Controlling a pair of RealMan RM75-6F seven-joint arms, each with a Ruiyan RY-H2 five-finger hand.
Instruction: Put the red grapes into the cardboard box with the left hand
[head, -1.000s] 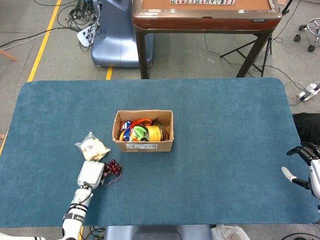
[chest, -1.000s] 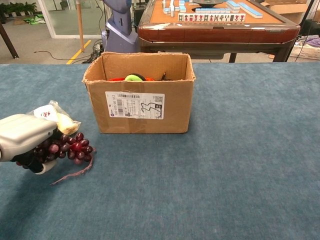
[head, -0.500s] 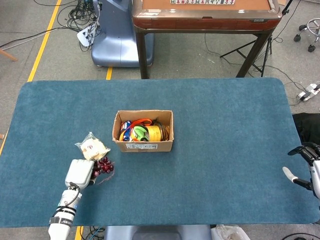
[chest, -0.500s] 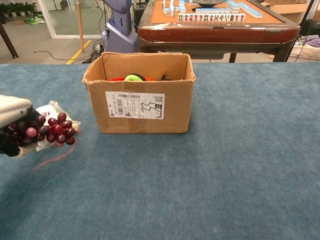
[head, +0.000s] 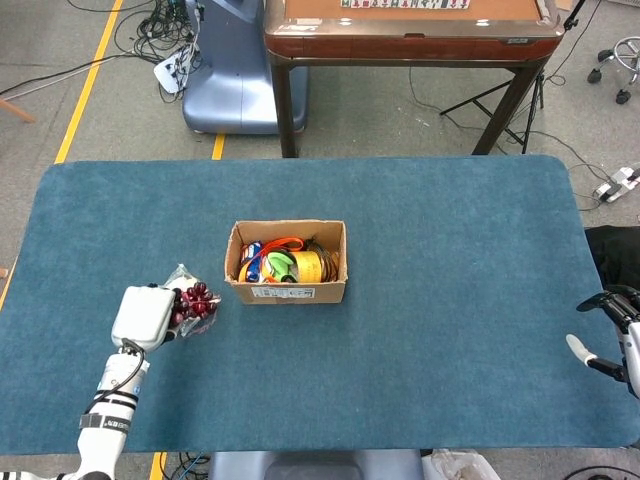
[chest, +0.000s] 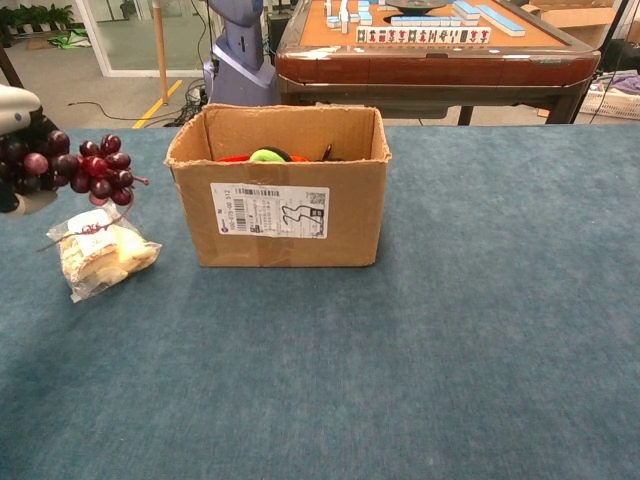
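My left hand (head: 145, 316) (chest: 12, 140) holds a bunch of dark red grapes (head: 194, 305) (chest: 88, 168) in the air, left of the cardboard box (head: 287, 290) (chest: 281, 208). The grapes hang above a wrapped snack bag (chest: 100, 251) lying on the table. The box is open at the top and holds several colourful items, among them a yellow roll (head: 312, 266) and something green (chest: 266, 155). My right hand (head: 610, 335) hovers at the table's right edge, fingers apart, holding nothing; it does not show in the chest view.
A blue cloth covers the table (head: 450, 300). Beyond its far edge stand a brown mahjong table (head: 410, 30) and a blue-grey machine base (head: 225, 70). Cables lie on the floor at the back left.
My left hand has lifted the grapes off the table and carried them up and to the left, over the snack bag. The right hand has stayed put.
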